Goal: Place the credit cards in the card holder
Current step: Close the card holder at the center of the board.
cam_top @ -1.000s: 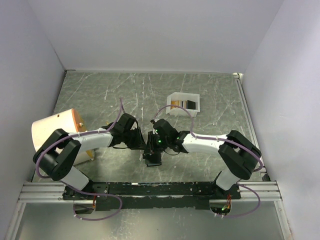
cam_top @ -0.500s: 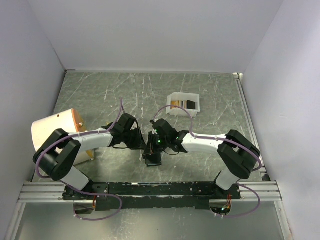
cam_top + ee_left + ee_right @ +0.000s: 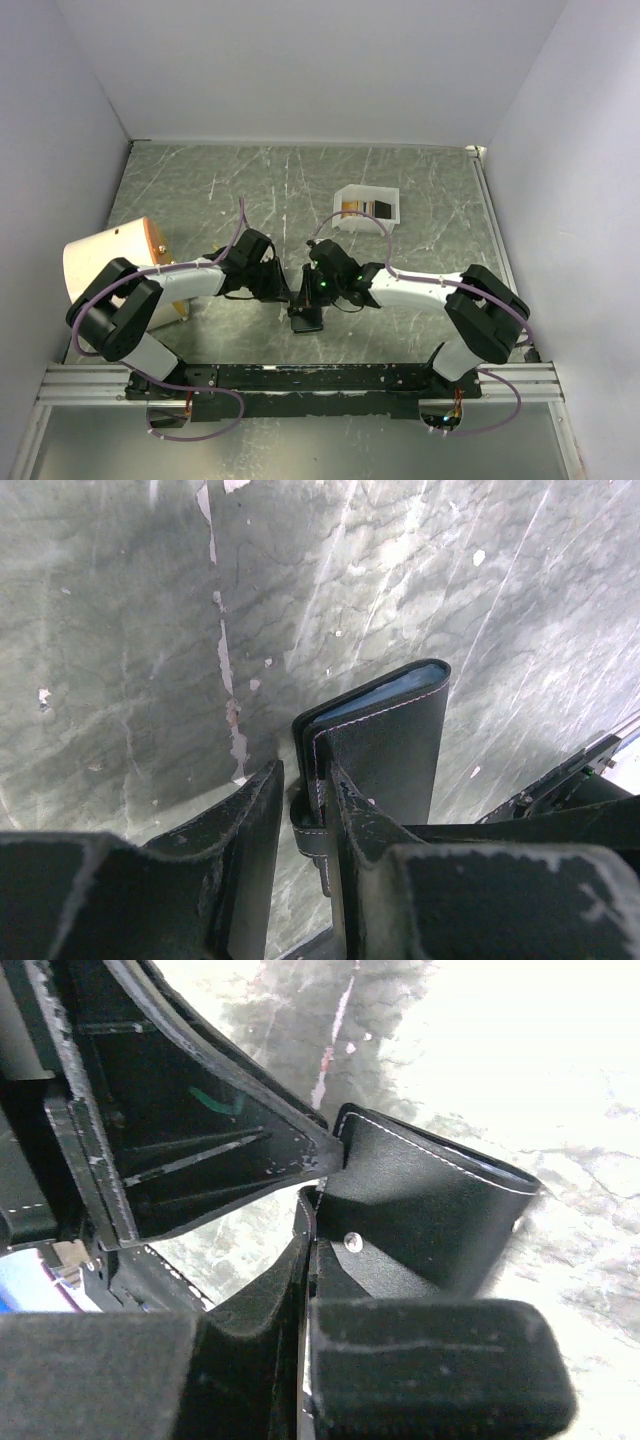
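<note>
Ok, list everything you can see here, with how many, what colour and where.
card holder: one, black, pale blue inside, centre of table, between both hands
white box: one, white, far side, right of centre
credit cards: at least two, gold-tan and dark, inside the white box
cylinder: one, cream with orange rim, left edge
table: one, green-grey marbled
rail: one, silver, near edge
left hand: one, black, shut on the card holder
right hand: one, black, shut on the card holder
</note>
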`<state>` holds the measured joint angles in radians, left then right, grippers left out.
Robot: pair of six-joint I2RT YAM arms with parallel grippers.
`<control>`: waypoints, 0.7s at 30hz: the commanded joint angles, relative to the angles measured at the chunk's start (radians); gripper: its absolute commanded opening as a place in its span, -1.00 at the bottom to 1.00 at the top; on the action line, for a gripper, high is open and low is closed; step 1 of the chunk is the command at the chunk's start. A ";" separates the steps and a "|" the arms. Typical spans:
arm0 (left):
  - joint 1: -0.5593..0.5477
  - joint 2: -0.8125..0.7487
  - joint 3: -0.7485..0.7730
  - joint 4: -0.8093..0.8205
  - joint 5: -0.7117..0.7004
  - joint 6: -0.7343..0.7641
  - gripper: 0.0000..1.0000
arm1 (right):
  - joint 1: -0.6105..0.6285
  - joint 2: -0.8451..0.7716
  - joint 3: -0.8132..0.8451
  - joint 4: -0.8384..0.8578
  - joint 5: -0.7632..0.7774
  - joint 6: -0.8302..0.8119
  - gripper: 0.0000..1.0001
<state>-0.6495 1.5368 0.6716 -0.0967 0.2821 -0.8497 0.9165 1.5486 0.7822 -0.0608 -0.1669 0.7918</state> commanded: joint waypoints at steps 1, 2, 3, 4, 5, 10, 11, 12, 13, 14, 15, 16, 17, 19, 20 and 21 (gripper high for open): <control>0.006 -0.007 -0.013 0.018 0.006 -0.003 -0.31 | 0.000 -0.026 -0.015 -0.031 0.057 -0.003 -1.00; 0.005 -0.006 -0.015 0.017 0.005 -0.004 -0.31 | 0.000 -0.028 -0.017 -0.032 0.061 -0.001 -1.00; 0.006 -0.007 -0.016 0.018 0.006 -0.005 -0.31 | 0.000 -0.028 -0.022 -0.031 0.065 0.000 -1.00; 0.006 -0.009 -0.018 0.018 0.005 -0.005 -0.31 | -0.001 -0.028 -0.024 -0.031 0.070 0.001 -1.00; 0.005 -0.010 -0.018 0.018 0.004 -0.005 -0.31 | -0.001 -0.027 -0.025 -0.032 0.074 0.000 -1.00; 0.006 -0.015 -0.021 0.018 0.005 -0.006 -0.31 | 0.000 -0.020 -0.026 -0.038 0.084 0.001 -1.00; 0.005 -0.016 -0.021 0.017 0.005 -0.006 -0.31 | 0.000 -0.021 -0.027 -0.039 0.086 0.001 -1.00; 0.006 -0.016 -0.021 0.016 0.004 -0.006 -0.31 | -0.001 -0.021 -0.028 -0.039 0.090 0.001 -1.00; 0.006 -0.017 -0.021 0.016 0.004 -0.006 -0.31 | 0.000 -0.021 -0.029 -0.041 0.093 0.000 -1.00; 0.005 -0.019 -0.021 0.015 0.004 -0.008 -0.31 | 0.000 -0.021 -0.029 -0.043 0.096 -0.002 -1.00; 0.006 -0.020 -0.021 0.016 0.003 -0.008 -0.31 | 0.000 -0.020 -0.029 -0.043 0.096 -0.002 -1.00; 0.006 -0.020 -0.020 0.016 0.004 -0.008 -0.31 | 0.000 -0.019 -0.031 -0.043 0.098 -0.002 -1.00; 0.005 -0.022 -0.019 0.015 0.006 -0.008 -0.30 | 0.000 -0.017 -0.032 -0.042 0.100 -0.001 -1.00; 0.005 -0.026 -0.016 0.013 0.008 -0.008 -0.29 | 0.000 -0.011 -0.035 -0.038 0.104 -0.002 -1.00; 0.005 -0.030 -0.014 0.012 0.010 -0.008 -0.28 | -0.001 -0.009 -0.036 -0.035 0.104 -0.003 -1.00; 0.007 -0.033 -0.013 0.011 0.014 -0.009 -0.27 | -0.002 -0.005 -0.035 -0.033 0.104 -0.004 -1.00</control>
<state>-0.6495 1.5330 0.6636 -0.0868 0.2821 -0.8543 0.9165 1.5448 0.7601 -0.0875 -0.0959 0.7925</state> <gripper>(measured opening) 0.356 0.009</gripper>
